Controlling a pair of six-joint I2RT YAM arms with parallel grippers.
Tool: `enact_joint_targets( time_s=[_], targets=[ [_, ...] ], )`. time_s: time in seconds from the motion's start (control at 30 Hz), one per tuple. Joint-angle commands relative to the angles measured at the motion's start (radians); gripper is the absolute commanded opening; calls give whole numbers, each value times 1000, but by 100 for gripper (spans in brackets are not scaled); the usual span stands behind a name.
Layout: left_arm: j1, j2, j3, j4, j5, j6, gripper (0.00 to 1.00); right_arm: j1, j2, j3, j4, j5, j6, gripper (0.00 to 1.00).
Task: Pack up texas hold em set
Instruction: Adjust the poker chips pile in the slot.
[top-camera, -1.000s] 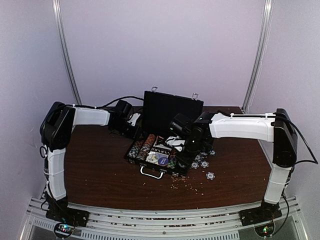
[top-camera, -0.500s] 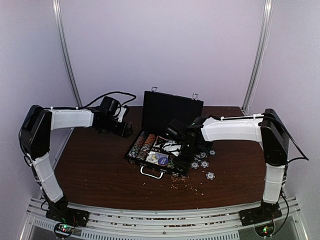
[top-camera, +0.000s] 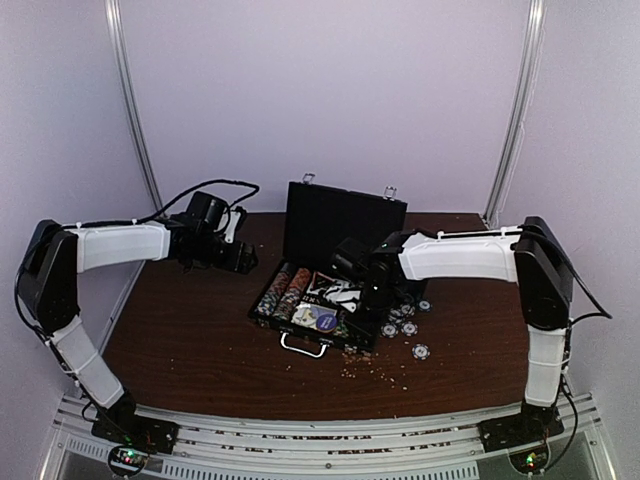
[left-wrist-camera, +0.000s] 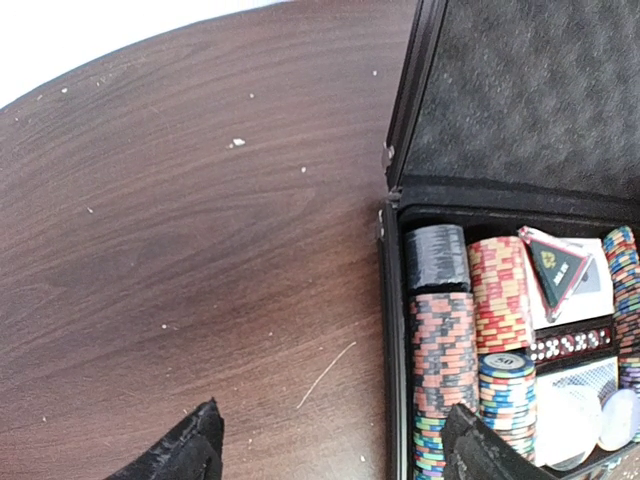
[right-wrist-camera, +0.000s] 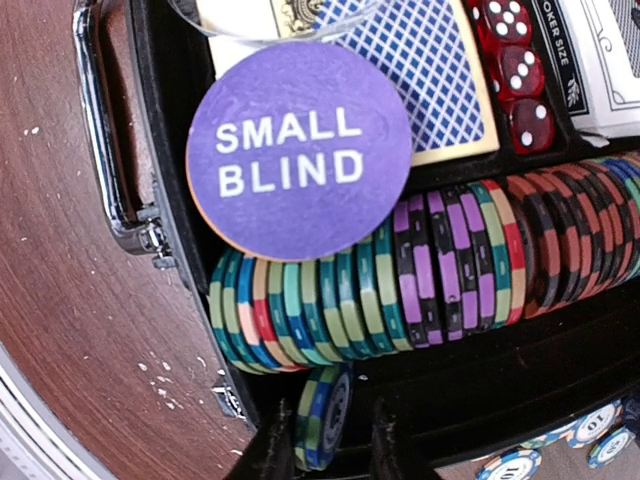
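Note:
The black briefcase (top-camera: 268, 300) lies open mid-table, lid (top-camera: 340, 225) upright, silver handle (top-camera: 303, 345) toward me. It holds rows of striped chips (right-wrist-camera: 400, 280), a purple SMALL BLIND disc (right-wrist-camera: 298, 150), a blue-backed card deck (right-wrist-camera: 420, 70) and red dice (right-wrist-camera: 520, 75). My right gripper (top-camera: 368, 298) is inside the case's right end. Its jaws (right-wrist-camera: 325, 450) stand narrowly apart around a green-and-blue chip (right-wrist-camera: 322, 415), which stands on edge and leans on the left finger. My left gripper (top-camera: 245, 258) is wide open and empty (left-wrist-camera: 330, 455) over the table beside the case's left wall. Its right fingertip (left-wrist-camera: 480, 450) is above the chip row (left-wrist-camera: 443, 350).
Several loose chips (top-camera: 405, 322) lie on the table right of the case, one further forward (top-camera: 421, 351). Some also show in the right wrist view (right-wrist-camera: 590, 440). Small crumbs are scattered in front of the case (top-camera: 375, 372). Bare brown tabletop (left-wrist-camera: 200, 250) lies left of the case.
My left arm has drawn back to the left, carrying its gripper away from the case's back left corner. My right gripper has shifted slightly left, staying in the case.

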Motion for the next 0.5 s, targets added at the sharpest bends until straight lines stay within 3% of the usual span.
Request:
enact_joint_targets(
  time_s=[0.0, 0.27, 0.47],
  targets=[
    [0, -40, -15, 35, -7, -17, 77, 15, -44, 14, -5, -70, 23, 29],
    [-1, -91, -54, 31, -29, -27, 77, 14, -128, 30, -4, -43, 62, 45],
    [-1, -168, -108, 28, -67, -51, 78, 2, -251, -41, 49, 3, 163, 48]
  ],
)
